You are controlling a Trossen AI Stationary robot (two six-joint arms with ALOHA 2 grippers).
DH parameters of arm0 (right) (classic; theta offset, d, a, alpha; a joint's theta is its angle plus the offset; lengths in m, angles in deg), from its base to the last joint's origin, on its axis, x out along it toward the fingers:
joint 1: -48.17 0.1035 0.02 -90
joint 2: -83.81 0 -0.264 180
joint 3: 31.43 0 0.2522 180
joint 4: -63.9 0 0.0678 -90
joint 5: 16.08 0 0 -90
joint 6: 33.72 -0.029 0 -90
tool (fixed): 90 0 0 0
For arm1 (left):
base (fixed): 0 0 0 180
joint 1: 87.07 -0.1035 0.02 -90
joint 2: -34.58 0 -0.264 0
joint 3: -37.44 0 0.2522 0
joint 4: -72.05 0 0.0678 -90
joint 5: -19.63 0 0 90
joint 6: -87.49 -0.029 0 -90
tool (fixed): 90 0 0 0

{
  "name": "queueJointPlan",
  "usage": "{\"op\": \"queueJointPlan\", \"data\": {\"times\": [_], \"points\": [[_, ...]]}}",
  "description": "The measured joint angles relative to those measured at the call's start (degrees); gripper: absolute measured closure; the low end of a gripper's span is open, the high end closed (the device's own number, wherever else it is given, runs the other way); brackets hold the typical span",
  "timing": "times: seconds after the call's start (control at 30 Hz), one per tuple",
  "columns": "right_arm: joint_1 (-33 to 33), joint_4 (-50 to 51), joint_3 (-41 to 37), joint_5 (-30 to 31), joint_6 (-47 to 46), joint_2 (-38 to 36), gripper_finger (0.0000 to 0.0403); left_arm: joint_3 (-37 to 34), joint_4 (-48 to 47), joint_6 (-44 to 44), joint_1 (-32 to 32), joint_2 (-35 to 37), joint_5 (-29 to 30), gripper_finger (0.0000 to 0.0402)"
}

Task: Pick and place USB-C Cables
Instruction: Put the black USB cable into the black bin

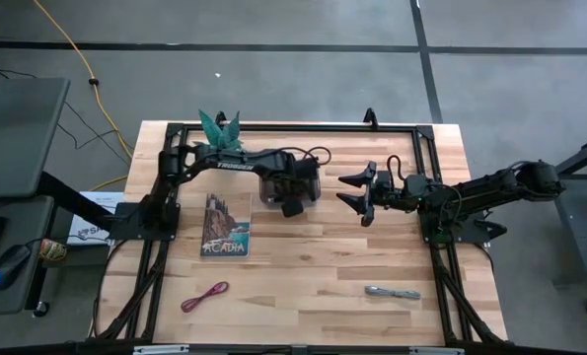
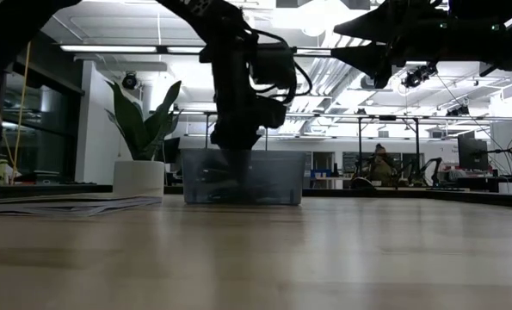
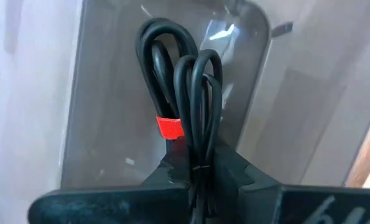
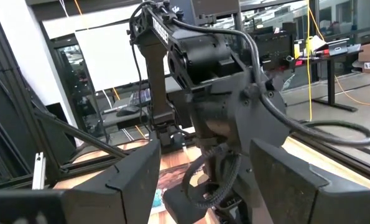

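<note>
My left gripper (image 1: 291, 204) reaches down into a clear plastic bin (image 1: 271, 187) at the table's middle and is shut on a black bundled cable with a thin dark tie (image 3: 185, 93). The bin also shows in the low view (image 2: 243, 176). My right gripper (image 1: 348, 190) hovers open and empty just right of the bin, pointing toward it. A dark red cable (image 1: 204, 294) lies on the table near the front left. A silver-grey cable (image 1: 392, 292) lies near the front right. Another black cable bundle, with a red tie, shows in the bin beside the held one. My left gripper pinches the black cable bundle between its two fingers at one end (image 3: 196, 160), at its thin dark tie. The fingers come from above, pointing down into the bin, and lie along the bundle. The looped end (image 3: 166, 37) hangs below the fingers over the bin's floor.
A book (image 1: 226, 225) lies on the table left of the bin. A green plant (image 1: 220, 126) stands at the far edge. Black frame rails (image 1: 426, 158) run along the table's sides. Bare wood lies between the two loose cables.
</note>
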Motion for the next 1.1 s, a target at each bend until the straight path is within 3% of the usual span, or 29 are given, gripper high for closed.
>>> {"op": "queueJointPlan", "data": {"times": [0.47,0.9,1.1], "points": [[-0.02,0.31,0.0,0.0,0.12,-0.02,0.0164,0.09,1.61,0.02,-0.04,-1.75,0.0,0.0385],[-0.01,0.33,0.0,0.0,0.12,-0.02,0.0164,0.07,1.6,1.81,-0.04,-1.84,-0.03,0.0334],[-0.01,0.33,0.0,0.0,0.12,-0.02,0.0164,0.04,1.34,3.69,-0.07,-1.88,0.01,0.0292]]}}
